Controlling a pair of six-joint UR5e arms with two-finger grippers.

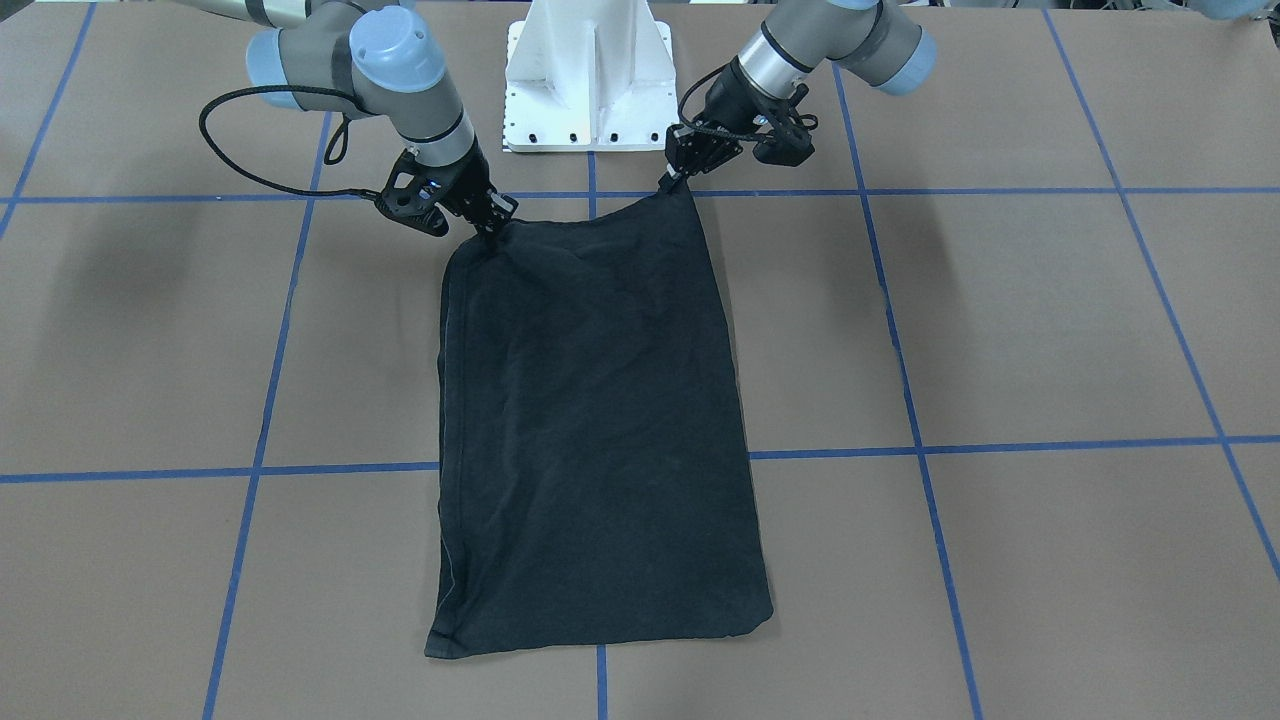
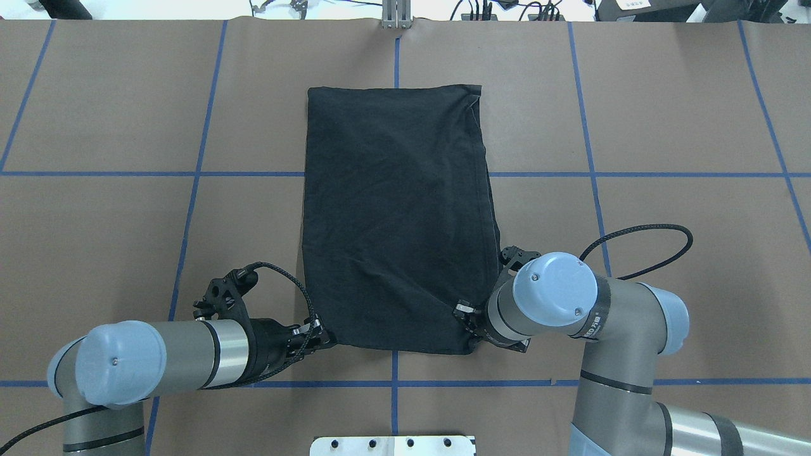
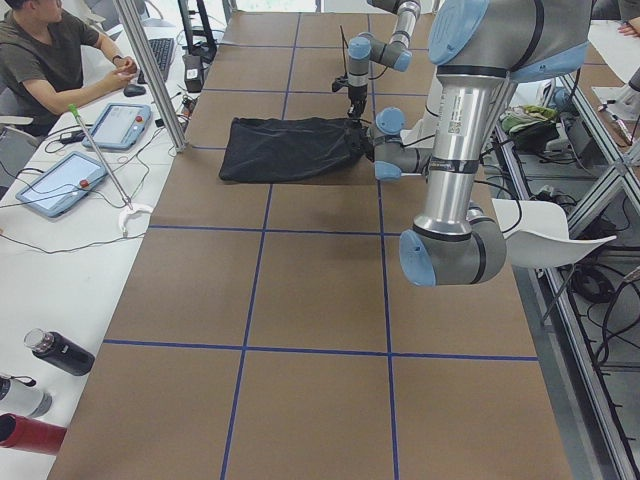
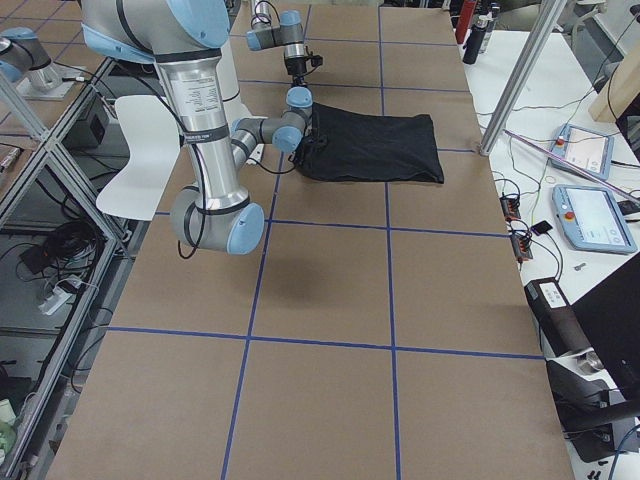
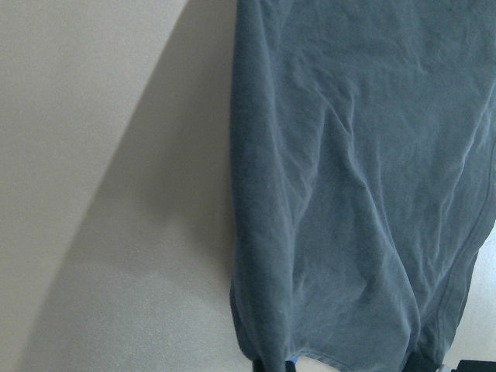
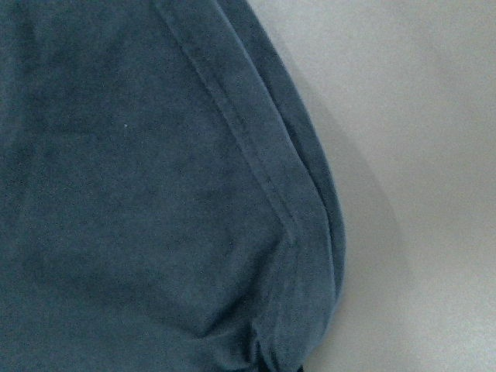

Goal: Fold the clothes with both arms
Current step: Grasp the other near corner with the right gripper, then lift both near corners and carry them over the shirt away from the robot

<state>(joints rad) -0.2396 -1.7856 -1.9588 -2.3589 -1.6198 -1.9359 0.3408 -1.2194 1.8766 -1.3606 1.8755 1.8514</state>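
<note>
The shirt (image 1: 600, 420), centre frame, is soft black cloth, matt and finely creased, with a stitched hem along its edge. The table (image 1: 1050, 320) has a smooth, matt brown paper-like cover, lined with blue tape (image 1: 1000, 447). The arms (image 2: 190, 348) are dull grey metal tubes with smooth light-blue plastic caps (image 2: 554, 288). Their cables (image 2: 652, 226) have a black braided sheath. The base (image 1: 590, 70), upper centre, looks like smooth white painted metal.
</note>
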